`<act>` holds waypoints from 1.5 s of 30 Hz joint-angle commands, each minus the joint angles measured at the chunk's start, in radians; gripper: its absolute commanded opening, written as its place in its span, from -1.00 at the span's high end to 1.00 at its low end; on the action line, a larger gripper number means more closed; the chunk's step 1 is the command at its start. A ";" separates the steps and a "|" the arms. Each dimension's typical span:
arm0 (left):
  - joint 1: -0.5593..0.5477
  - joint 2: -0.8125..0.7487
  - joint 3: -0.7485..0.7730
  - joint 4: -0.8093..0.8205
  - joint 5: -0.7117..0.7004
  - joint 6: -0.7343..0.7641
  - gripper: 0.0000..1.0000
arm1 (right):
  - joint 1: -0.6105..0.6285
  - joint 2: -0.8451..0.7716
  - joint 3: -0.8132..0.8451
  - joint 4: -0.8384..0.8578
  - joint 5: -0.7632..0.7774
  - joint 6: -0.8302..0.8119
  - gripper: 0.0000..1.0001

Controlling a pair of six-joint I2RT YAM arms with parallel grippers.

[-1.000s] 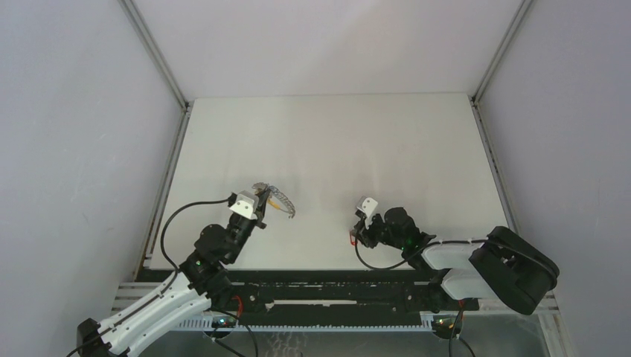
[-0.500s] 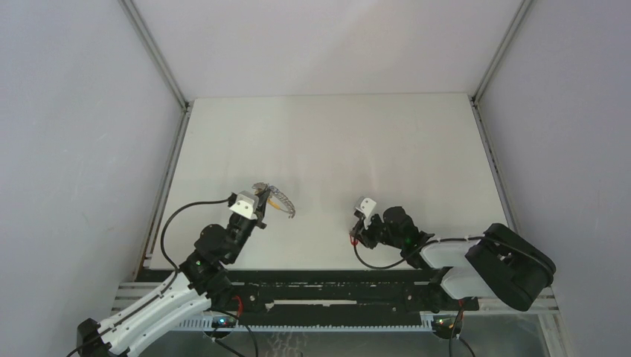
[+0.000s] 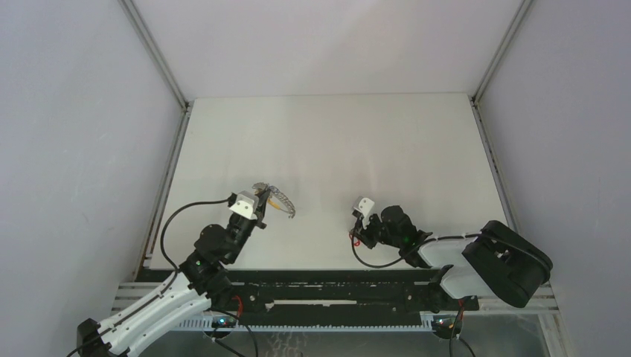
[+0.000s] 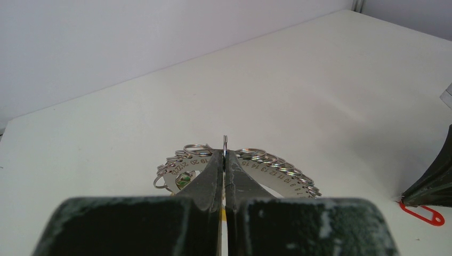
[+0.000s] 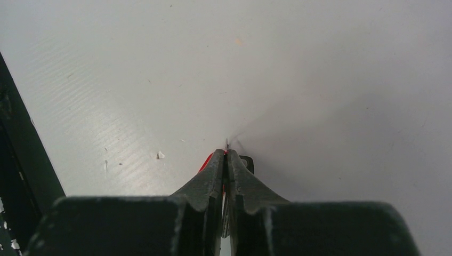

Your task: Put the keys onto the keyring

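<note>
On the left side of the bench (image 3: 335, 141), the left fingers (image 4: 224, 160) are closed on one small ring that stands edge-on above their tips. It belongs to the keyring (image 4: 269, 174), a curved metal plate stamped with numbers and edged with many little rings. A green key (image 4: 184, 181) shows near its left end. Well apart to the right, the right fingers (image 5: 226, 156) are closed on the red key (image 5: 206, 162), tips down at the bench.
</note>
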 commanded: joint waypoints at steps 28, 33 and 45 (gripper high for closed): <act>-0.004 0.194 0.090 0.032 0.630 0.119 1.00 | 0.070 -0.404 0.485 -0.816 -0.109 -0.144 1.00; -0.013 0.239 0.131 0.007 0.768 0.143 0.99 | 0.114 -0.355 0.613 -0.919 -0.151 -0.247 1.00; -0.014 0.312 0.174 -0.009 0.904 0.135 1.00 | 0.283 -0.249 0.720 -0.979 -0.060 -0.469 1.00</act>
